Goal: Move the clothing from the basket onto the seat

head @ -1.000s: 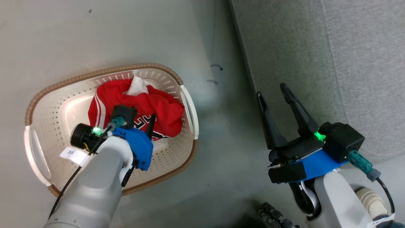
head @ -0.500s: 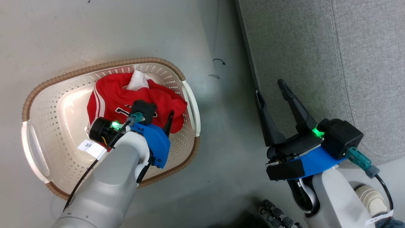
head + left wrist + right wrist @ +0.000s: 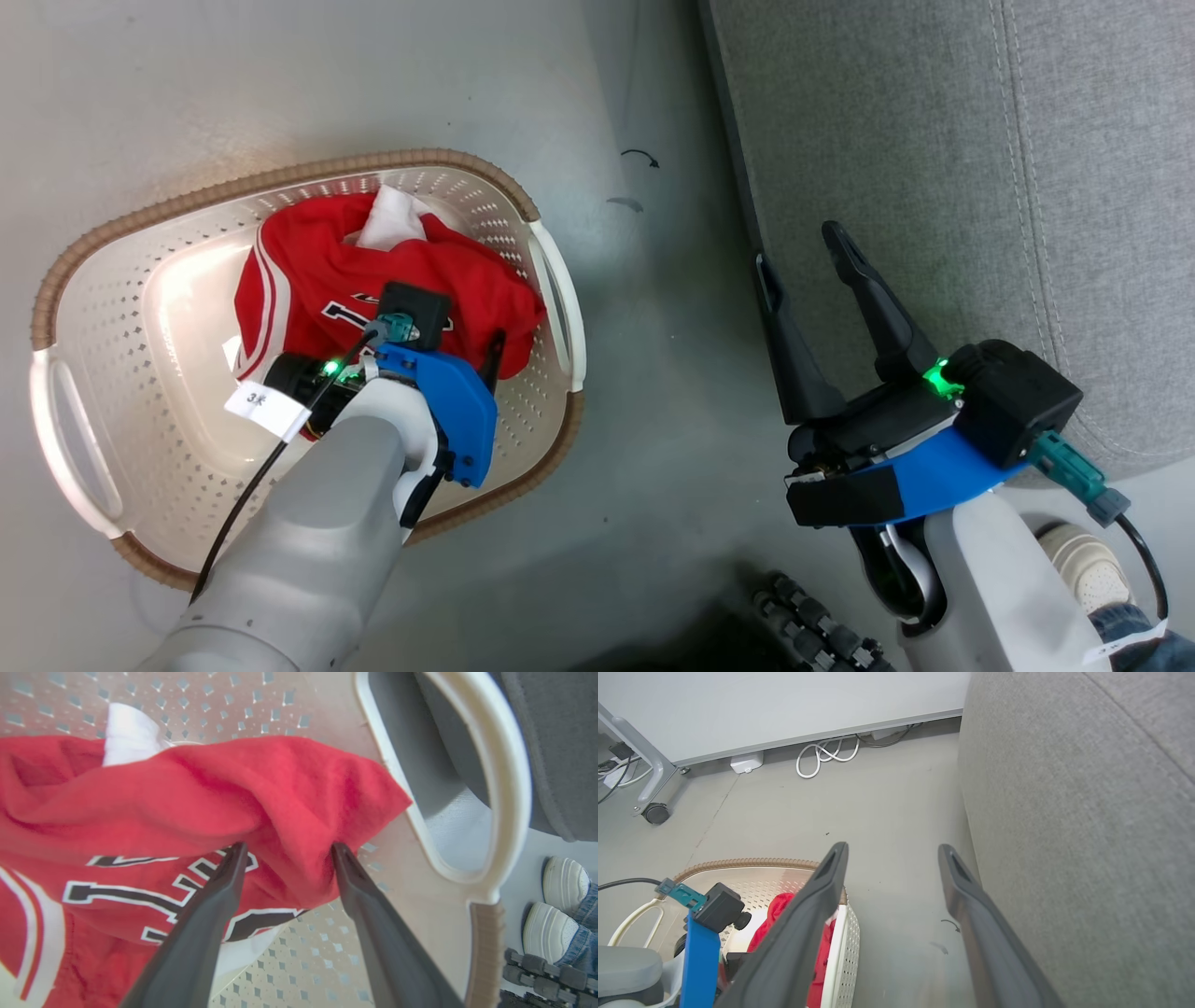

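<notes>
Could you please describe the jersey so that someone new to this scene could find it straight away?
Left of the grey sofa sits a cream perforated basket with a brown rim. The jersey is the red bundle inside it, at the open left gripper. Unlike the white fabric poking out beside it, it bears black-and-white lettering and white stripes.

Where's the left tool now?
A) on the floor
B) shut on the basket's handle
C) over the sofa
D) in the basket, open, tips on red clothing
D: the left tool, open, presses its tips into the red clothing inside the basket.
</notes>
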